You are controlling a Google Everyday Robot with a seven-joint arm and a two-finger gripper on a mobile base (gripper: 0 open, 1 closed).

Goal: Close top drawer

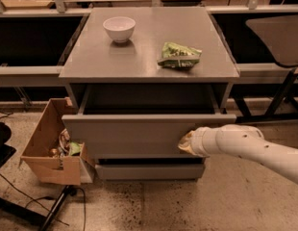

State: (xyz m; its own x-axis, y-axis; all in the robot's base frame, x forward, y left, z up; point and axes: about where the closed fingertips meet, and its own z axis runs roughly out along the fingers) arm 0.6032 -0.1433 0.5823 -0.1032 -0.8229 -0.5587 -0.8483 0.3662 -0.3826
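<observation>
top drawer (134, 134) out (widthways), tool (184, 144) at front
</observation>
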